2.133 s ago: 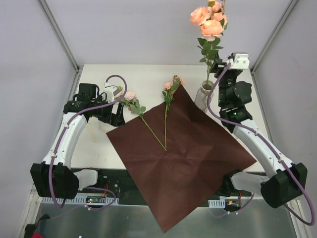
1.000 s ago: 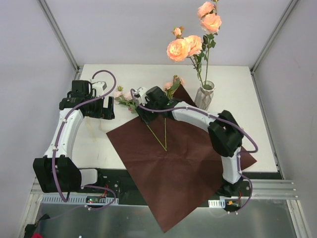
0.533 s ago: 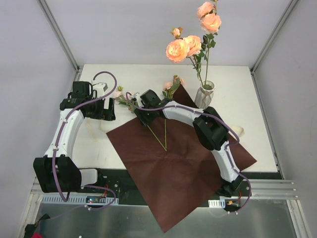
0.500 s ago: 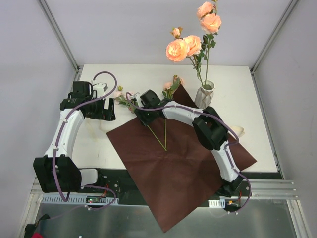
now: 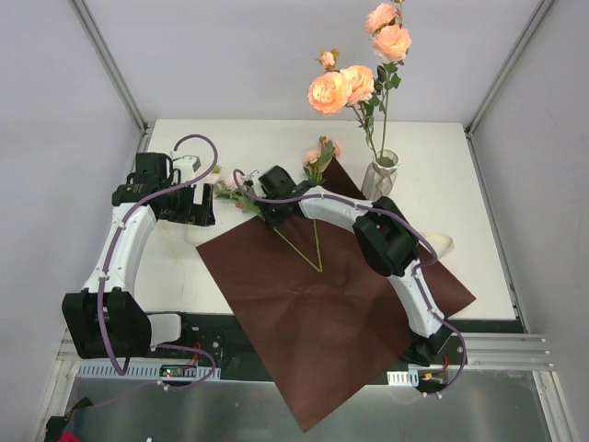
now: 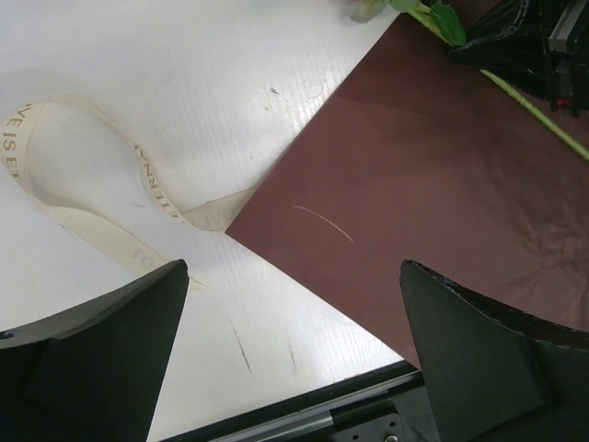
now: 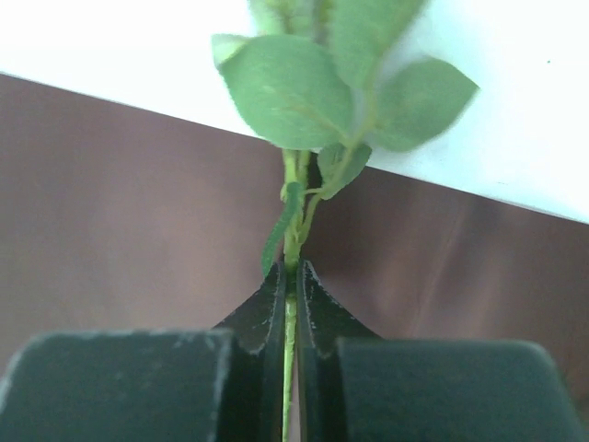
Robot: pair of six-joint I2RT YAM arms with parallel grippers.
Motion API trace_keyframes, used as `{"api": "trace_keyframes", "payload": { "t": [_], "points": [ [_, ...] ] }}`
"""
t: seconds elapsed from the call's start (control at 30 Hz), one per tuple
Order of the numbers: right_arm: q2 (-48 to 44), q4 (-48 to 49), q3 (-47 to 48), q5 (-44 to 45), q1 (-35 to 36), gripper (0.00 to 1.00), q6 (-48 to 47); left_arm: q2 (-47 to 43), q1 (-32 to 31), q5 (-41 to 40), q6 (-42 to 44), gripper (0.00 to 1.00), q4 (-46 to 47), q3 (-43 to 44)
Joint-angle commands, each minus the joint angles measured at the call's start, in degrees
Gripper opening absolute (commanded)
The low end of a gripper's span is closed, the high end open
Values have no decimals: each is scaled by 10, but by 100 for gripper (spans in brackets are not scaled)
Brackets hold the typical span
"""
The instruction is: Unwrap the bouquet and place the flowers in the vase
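We saw right claw (image 7: 291, 274) pinching a flower stem (image 7: 293, 235) over the maroon paper (image 7: 120, 193); left claw (image 6: 290, 276) sat spread wide over the worktop (image 6: 184, 64), ribbon (image 6: 152, 184) nearby.

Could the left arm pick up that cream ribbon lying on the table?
Probably yes: the left hand hangs open above the ribbon, with nothing lying over it. One end seems to run under the maroon paper, which might drag along.

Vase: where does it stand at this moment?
In the top view the vase stands toward the table's far right, just right of the maroon paper's far corner, with tall roses in it.
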Motion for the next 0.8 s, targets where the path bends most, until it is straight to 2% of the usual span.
{"api": "trace_keyframes", "payload": {
  "t": [0.0,0.27,0.5,0.77],
  "points": [
    [-1,-23,18,24,0,1,2,-17,4,8,13,99,4,-2],
    [-89,28,25,81,2,1,20,-19,15,16,8,99,2,8],
    [-177,91,37,90,7,1,41,-20,60,87,12,99,-18,25],
    [-294,138,16,92,33,1,-8,-25,75,117,20,99,-19,11]
  ]
}}
